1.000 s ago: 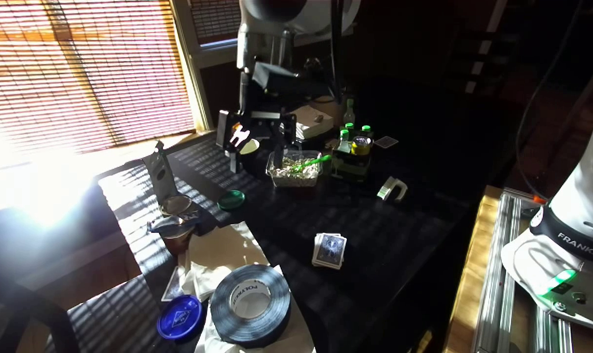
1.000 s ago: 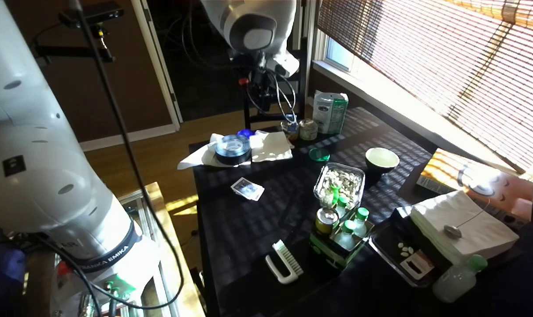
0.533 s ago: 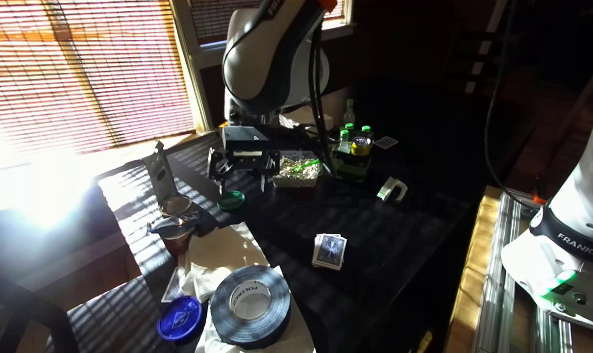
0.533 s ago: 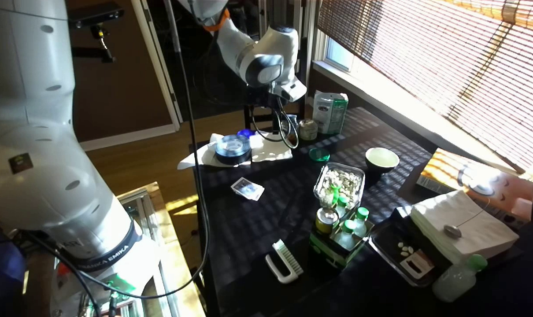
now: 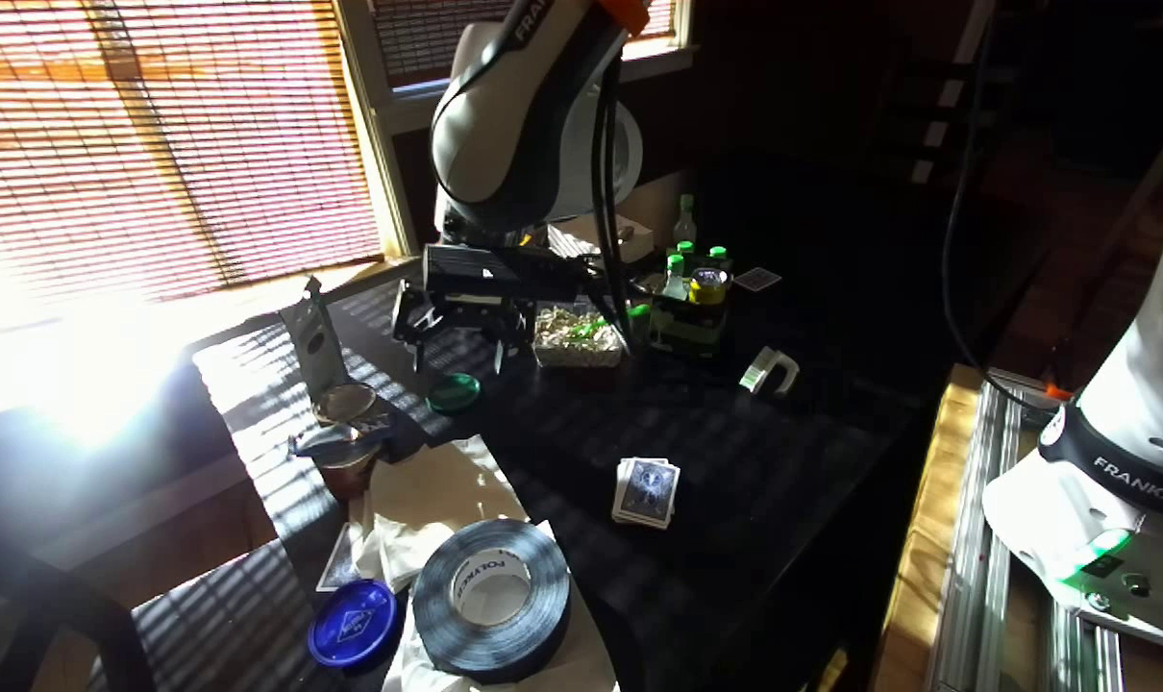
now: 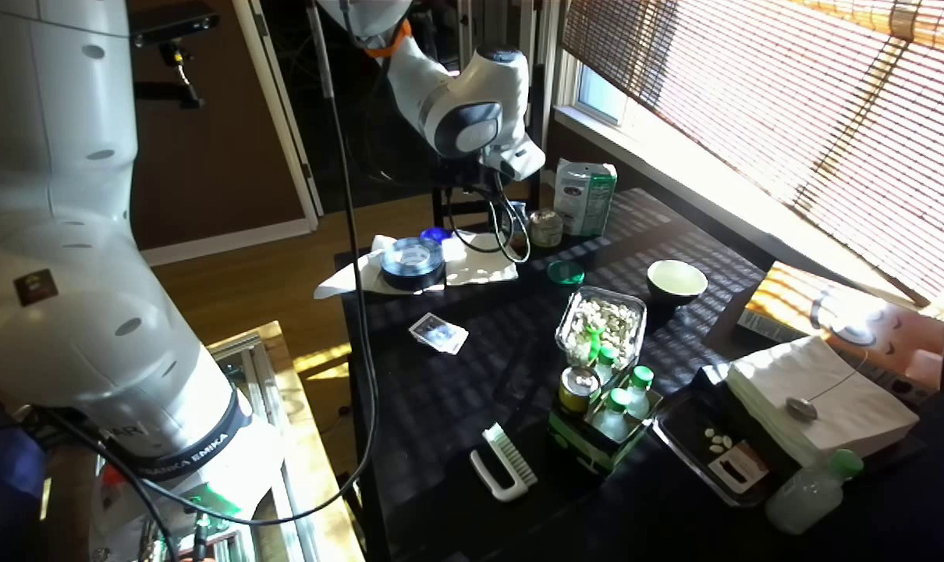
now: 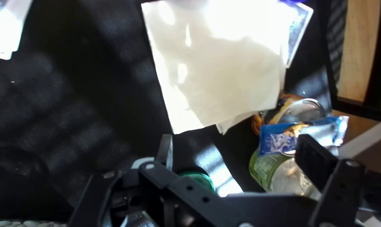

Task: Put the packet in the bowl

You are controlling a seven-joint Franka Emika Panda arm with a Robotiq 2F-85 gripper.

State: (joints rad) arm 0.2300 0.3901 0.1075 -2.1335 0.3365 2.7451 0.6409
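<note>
Now the wide-spread gripper (image 5: 458,363) hangs slightly farther left in an exterior view; the wrist view's right shows a blue packet (image 7: 285,134).

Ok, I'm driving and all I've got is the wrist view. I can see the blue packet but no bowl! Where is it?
Observer: In an exterior view the bowl stands just beyond the clear tub, seen from the robot's base.
Operator: It looks like I'm touching the packet. Am I?
Observer: No. An exterior view shows a gap between it and the pincer.
Operator: What could I knock over near the clear tub?
Observer: Maybe the three green-capped bottles. Both exterior views show them standing in a carrier close by.
</note>
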